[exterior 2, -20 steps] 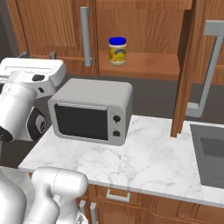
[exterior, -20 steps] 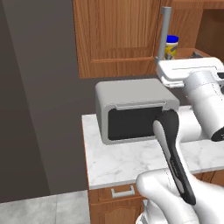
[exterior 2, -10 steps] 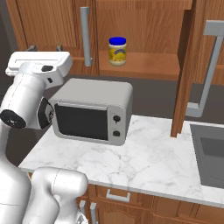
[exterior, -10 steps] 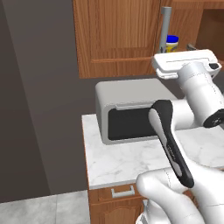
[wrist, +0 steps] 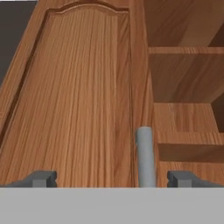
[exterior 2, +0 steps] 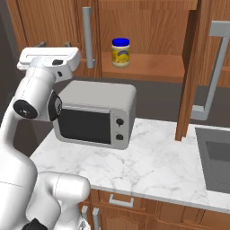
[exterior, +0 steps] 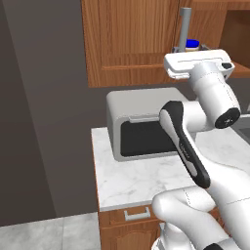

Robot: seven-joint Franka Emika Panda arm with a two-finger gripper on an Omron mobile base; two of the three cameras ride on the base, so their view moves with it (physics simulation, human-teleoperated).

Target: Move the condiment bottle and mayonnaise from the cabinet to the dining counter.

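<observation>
The mayonnaise (exterior 2: 120,52), a pale yellow jar with a blue lid, stands on the lower shelf of the open cabinet (exterior 2: 150,67); its lid (exterior: 193,44) peeks over my hand in the left base view. My gripper (exterior 2: 54,45) is open and empty. It is raised in front of the closed left cabinet door (wrist: 74,100), left of the jar. In the hand view the gripper (wrist: 113,179) faces that door, with the grey bar handle (wrist: 145,157) between the fingertips (wrist: 41,178) and further off. The condiment bottle is hidden and the dining counter is out of view.
A grey microwave (exterior 2: 96,114) sits on the marble worktop (exterior 2: 152,166) below the cabinet. The right cabinet door (exterior 2: 192,67) stands swung open with its bar handle (exterior 2: 211,72) sticking out. A sink (exterior 2: 215,157) lies at the right. A dark wall (exterior: 44,107) is on the left.
The hand has risen a little and moved closer to the closed door. The jaws stayed open.
</observation>
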